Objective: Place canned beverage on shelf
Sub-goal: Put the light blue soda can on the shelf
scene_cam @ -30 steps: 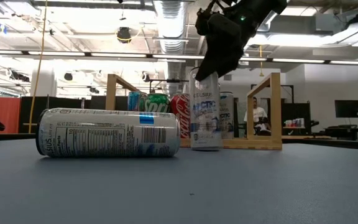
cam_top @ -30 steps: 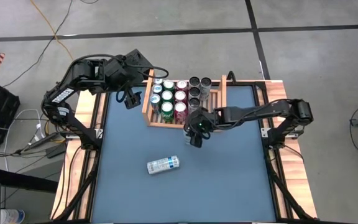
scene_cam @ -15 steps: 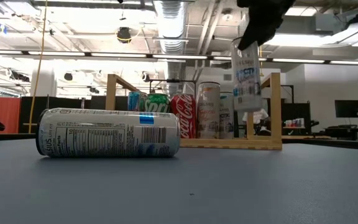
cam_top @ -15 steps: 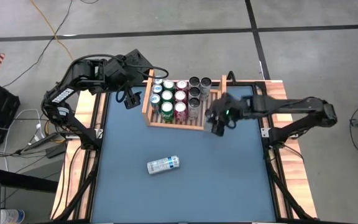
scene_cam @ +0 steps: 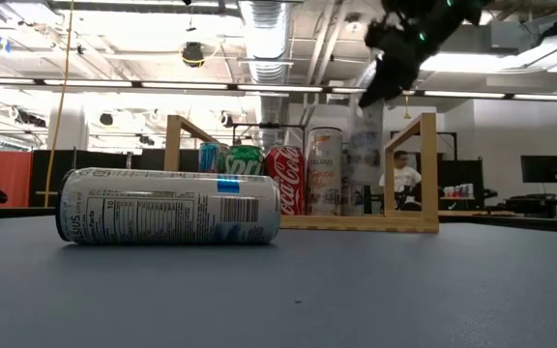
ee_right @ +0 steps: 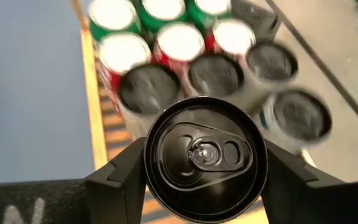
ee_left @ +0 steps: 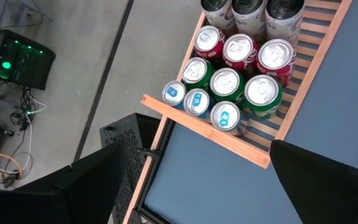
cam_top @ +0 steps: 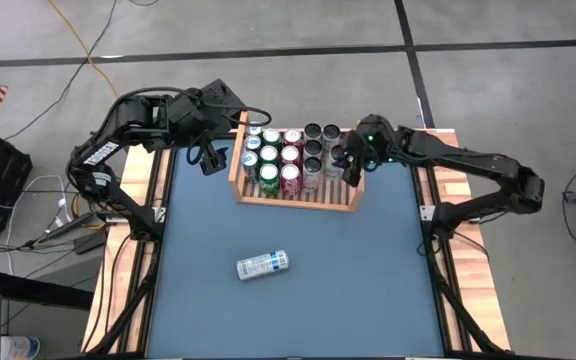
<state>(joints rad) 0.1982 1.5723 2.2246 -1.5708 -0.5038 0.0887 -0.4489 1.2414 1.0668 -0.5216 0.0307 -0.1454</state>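
Observation:
The shelf (cam_top: pixel 236 160), a light wooden rack with slatted base and raised side boards, stands at the table's far middle and holds rows of blue, green, red and dark-topped cans (cam_top: pixel 290 152). It also shows in the low view (scene_cam: pixel 429 155) and the left wrist view (ee_left: pixel 197 124). My right gripper (cam_top: pixel 352 166) is shut on a tall pale can (scene_cam: pixel 366 159) over the shelf's right end, beside the right side board. My left gripper (cam_top: pixel 211 160) is open and empty, just left of the shelf. Another pale can (cam_top: pixel 262 265) lies on its side on the table. My right gripper pinches the tall can's upper wall just below the top rim (ee_right: pixel 149 163) between its two fingers (ee_right: pixel 120 180), one on each side. The fingers come from above, pointing down. The can hangs upright; whether its bottom touches the slats cannot be told.
The blue mat (cam_top: pixel 368 280) is bordered by wooden strips and dark frame rails (cam_top: pixel 438 240) on both sides. The lying can (scene_cam: pixel 170 206) is near the middle front. In the low view a person (scene_cam: pixel 395 174) shows in the room behind the shelf.
My right gripper has lifted the tall can off the table in front of the shelf. It has carried the can toward the table's right edge, then toward the far edge over the shelf's right end and down. The can has stayed upright.

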